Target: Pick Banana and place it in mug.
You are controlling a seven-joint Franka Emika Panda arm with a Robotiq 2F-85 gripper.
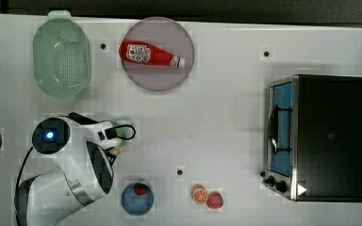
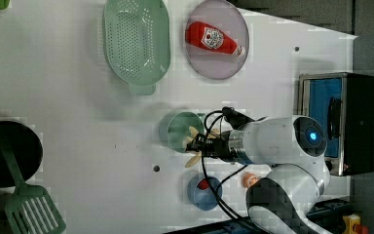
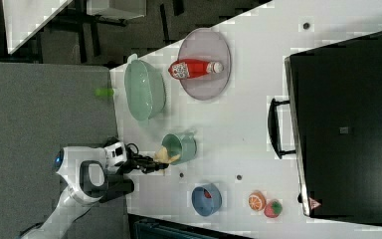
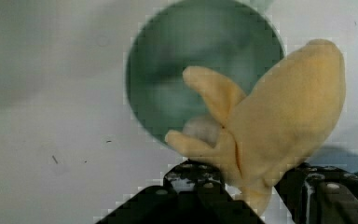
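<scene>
A pale yellow peeled toy banana (image 4: 284, 116) sits between my gripper's (image 4: 249, 186) dark fingers, its peel flaps spread, and the gripper is shut on it. Below it lies the round green mug (image 4: 191, 60); the banana hangs over the mug's rim, partly over the opening and partly over the white table. In the left view the gripper (image 2: 197, 145) holds the banana (image 2: 195, 141) at the mug's (image 2: 177, 131) right edge. In the right view the banana (image 3: 166, 155) overlaps the mug's (image 3: 184, 147) left rim. My arm covers most of the mug (image 1: 117, 125) in the top view.
A pale green colander (image 1: 61, 59) and a grey plate (image 1: 179, 70) with a ketchup bottle (image 1: 151, 54) stand at the back. A blue bowl (image 1: 136, 200) holding a strawberry, an orange slice (image 1: 199, 194) and a strawberry (image 1: 215, 201) lie near the front. A toaster oven (image 1: 320, 136) stands at the top view's right.
</scene>
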